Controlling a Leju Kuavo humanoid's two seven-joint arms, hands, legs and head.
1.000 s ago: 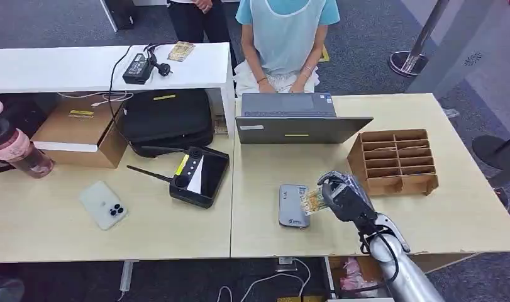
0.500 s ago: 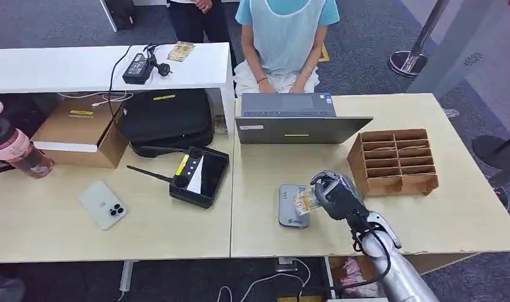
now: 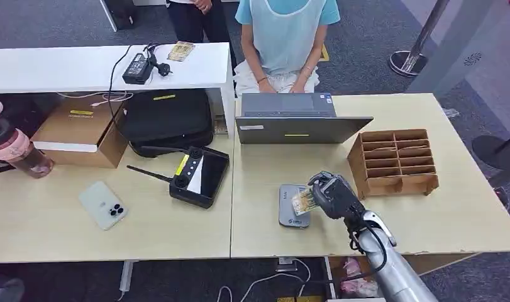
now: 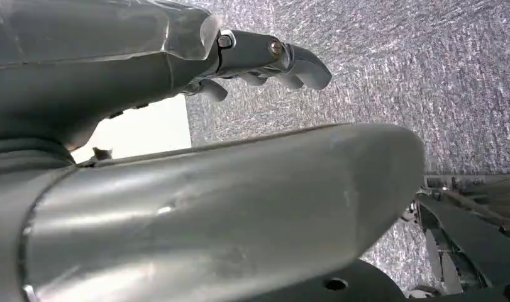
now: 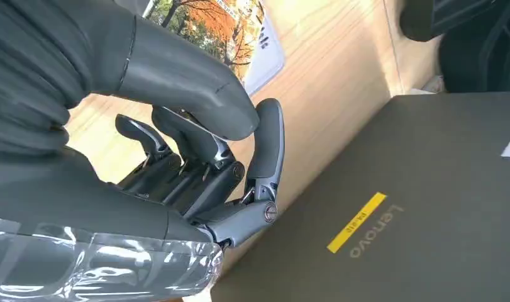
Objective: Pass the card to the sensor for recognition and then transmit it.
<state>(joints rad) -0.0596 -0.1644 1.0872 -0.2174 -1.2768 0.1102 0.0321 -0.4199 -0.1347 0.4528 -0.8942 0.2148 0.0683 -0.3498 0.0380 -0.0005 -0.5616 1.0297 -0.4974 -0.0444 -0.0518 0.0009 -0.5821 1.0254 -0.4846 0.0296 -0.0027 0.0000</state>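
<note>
Here we see the right hand [image 3: 331,194] pinching the card [image 3: 303,201] over the sensor [image 3: 292,206]; the wooden organizer's [image 3: 395,161] compartments look bare.

laptop [image 3: 294,119] back edge | wooden organizer [image 3: 394,161] right | phone [image 3: 102,204] left | bottle [image 3: 13,147] far left

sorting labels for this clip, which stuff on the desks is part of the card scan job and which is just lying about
Part of the job:
- card, held by the right hand
- grey card sensor on the table, under the card
- wooden slotted organizer, likely where the card goes next

Just lying about:
- laptop
- black remote controller
- white smartphone
- pink water bottle
- black bag
- cardboard box
- power adapter
</note>
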